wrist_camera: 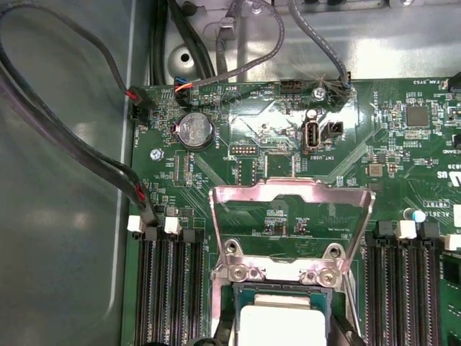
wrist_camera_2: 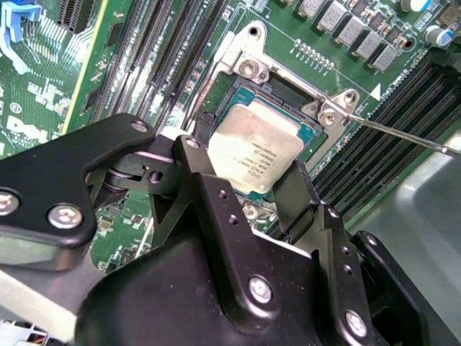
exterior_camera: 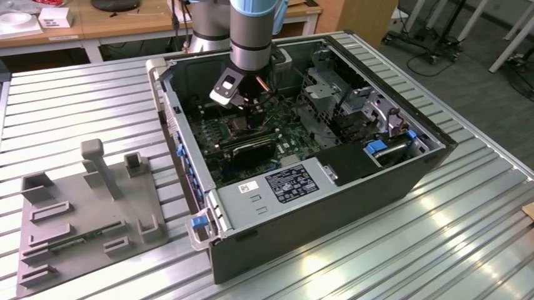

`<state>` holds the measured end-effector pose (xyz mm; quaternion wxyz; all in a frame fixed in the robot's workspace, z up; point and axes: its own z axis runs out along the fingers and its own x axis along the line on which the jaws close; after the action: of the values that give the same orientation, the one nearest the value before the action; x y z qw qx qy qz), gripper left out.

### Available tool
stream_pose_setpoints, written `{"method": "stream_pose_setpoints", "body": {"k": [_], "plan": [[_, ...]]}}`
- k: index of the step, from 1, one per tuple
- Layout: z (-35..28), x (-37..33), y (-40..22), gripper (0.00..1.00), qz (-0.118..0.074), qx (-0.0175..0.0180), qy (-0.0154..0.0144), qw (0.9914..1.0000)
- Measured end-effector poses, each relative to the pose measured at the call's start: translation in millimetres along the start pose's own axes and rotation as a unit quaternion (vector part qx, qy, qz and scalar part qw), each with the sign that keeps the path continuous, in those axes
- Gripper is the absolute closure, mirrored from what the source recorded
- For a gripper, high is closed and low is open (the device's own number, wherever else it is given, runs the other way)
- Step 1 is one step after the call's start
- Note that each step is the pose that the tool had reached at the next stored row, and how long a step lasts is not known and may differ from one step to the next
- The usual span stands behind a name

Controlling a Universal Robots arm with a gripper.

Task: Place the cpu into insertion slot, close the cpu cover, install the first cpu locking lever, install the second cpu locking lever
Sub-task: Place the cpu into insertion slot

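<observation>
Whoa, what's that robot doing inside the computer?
A robot arm is reaching into the open computer case. Its gripper is right down at the little square chip, which lies at the socket on the green board. Whether it has let go is hard to tell. The metal cover is flipped open, not yet closed over the chip.

You've got print, but nothing clearly readable: faint lines on the cpu [wrist_camera_2: 253,148], white lettering across the board [wrist_camera: 403,155], stamped marks on the coin cell [wrist_camera: 195,130], a black sticker [exterior_camera: 292,182] and a white barcode tag [exterior_camera: 249,187] on the case [exterior_camera: 334,225].
</observation>
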<state>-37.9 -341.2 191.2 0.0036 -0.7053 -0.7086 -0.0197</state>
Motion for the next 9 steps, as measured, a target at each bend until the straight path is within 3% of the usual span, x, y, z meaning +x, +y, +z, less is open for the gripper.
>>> {"method": "stream_pose_setpoints", "body": {"k": [9], "plan": [[-20.0, 0.6, 0.4, 0.40, 0.000, 0.0001, -0.0002, 1.00000]]}}
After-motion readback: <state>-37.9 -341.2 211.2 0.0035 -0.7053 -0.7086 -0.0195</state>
